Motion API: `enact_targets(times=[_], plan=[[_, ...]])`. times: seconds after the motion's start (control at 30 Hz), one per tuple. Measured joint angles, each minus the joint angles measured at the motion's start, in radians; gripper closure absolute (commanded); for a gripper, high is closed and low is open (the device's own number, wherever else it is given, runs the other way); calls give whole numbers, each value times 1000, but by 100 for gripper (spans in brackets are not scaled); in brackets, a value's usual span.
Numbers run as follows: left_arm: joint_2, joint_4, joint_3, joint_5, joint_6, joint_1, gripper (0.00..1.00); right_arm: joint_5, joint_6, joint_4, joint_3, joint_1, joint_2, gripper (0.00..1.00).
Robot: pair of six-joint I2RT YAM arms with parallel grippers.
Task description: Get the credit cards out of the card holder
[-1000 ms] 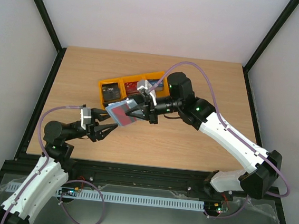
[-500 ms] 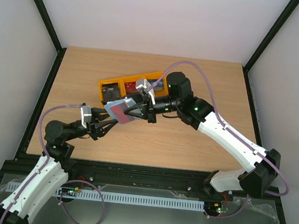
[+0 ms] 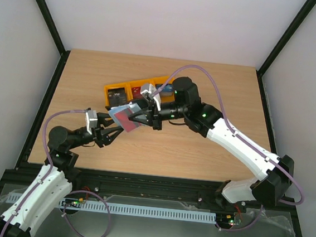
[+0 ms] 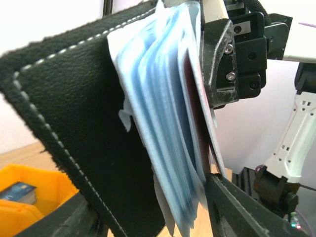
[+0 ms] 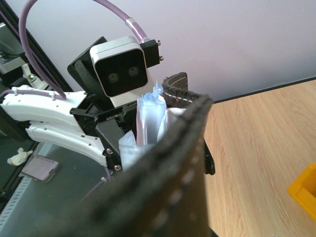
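The card holder (image 3: 125, 117) hangs open above the table, its black cover (image 4: 84, 113) to one side and its blue-grey pockets (image 4: 158, 108) fanned out. My right gripper (image 3: 142, 116) is shut on its upper edge. In the right wrist view the cover (image 5: 182, 173) fills the foreground and hides those jaws. A red credit card (image 4: 196, 118) shows edge-on in one pocket. My left gripper (image 3: 111, 129) is open at the holder's lower edge, and one finger (image 4: 237, 207) touches the pockets beside the red card.
A row of yellow bins (image 3: 109, 88) stands behind the holder at mid table and holds a dark grey card (image 3: 117, 96) and a red one (image 3: 138, 90). One bin's corner (image 4: 19, 207) shows below the holder. Bare wood surrounds both arms.
The right arm has carried the card holder a little to the left, nearer the left arm. The left gripper has stayed at about the same height around its lower edge.
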Motion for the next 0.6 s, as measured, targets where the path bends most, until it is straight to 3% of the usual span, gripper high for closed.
enact_targets(times=[0.33, 0.43, 0.53, 0.6], plan=[[0, -7, -4, -53, -42, 0, 52, 55, 16, 39, 0, 27, 31, 96], [0, -11, -8, -56, -50, 0, 69, 53, 6, 42, 1, 32, 45, 92], [0, -19, -12, -52, -58, 0, 96, 68, -2, 44, 2, 32, 58, 64], [-1, -20, -13, -54, -58, -1, 98, 107, -3, 45, 2, 33, 65, 46]])
